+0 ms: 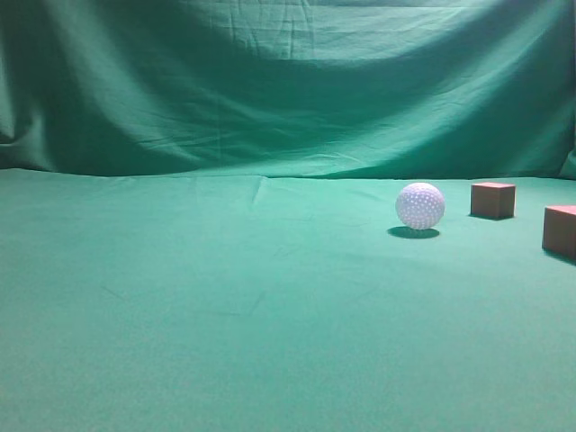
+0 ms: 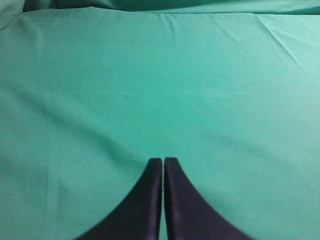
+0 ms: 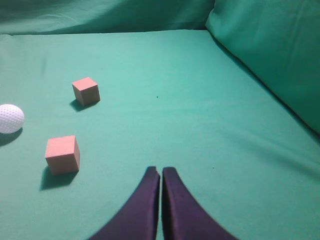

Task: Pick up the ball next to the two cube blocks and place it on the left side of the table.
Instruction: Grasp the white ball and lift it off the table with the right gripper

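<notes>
Exterior view: the ball (image 1: 420,206) rests on the table (image 1: 225,315), right of centre and towards the back, near the foot of the backdrop (image 1: 288,81). The two cubes stand to its right: the far cube (image 1: 493,200) sits just beside the ball without touching it, and the near cube (image 1: 560,230) lies closer to the camera, cut by the right edge of the frame. Neither of my arms appears in this view.

Left wrist view: my left gripper (image 2: 163,162) hangs over bare cloth, its two dark fingers (image 2: 150,200) pressed together with only a thin seam between them, holding nothing.

Right wrist view: my right gripper (image 3: 160,171) has its fingers (image 3: 177,210) likewise pressed together and holds nothing. The ball (image 3: 10,118) lies at the far left edge, partly cropped. One cube (image 3: 86,91) stands farther off and another cube (image 3: 62,154) nearer, to the left of my fingertips; all three are apart from each other and from my gripper. A fold of cloth (image 3: 270,55) rises along the right side.
</notes>
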Tool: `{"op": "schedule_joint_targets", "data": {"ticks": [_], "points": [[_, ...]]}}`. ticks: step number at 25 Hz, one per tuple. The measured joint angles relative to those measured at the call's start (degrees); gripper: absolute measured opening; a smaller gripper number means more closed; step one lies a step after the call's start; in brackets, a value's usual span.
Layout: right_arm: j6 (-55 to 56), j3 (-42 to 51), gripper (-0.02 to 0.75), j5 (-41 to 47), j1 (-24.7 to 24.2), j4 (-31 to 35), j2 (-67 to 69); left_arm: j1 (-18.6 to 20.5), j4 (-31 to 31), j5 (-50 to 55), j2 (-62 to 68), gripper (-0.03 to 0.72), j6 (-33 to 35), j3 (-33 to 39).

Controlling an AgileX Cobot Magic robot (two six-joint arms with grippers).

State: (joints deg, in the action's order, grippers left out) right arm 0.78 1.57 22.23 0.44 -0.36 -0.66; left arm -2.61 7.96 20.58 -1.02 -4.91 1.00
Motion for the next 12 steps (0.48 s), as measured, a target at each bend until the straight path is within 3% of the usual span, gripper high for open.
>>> {"op": "schedule_joint_targets", "data": {"ticks": [12], "points": [[0.0, 0.0, 0.000, 0.0, 0.0, 0.0, 0.0, 0.0, 0.0, 0.0, 0.0, 0.000, 0.0, 0.0]]}}
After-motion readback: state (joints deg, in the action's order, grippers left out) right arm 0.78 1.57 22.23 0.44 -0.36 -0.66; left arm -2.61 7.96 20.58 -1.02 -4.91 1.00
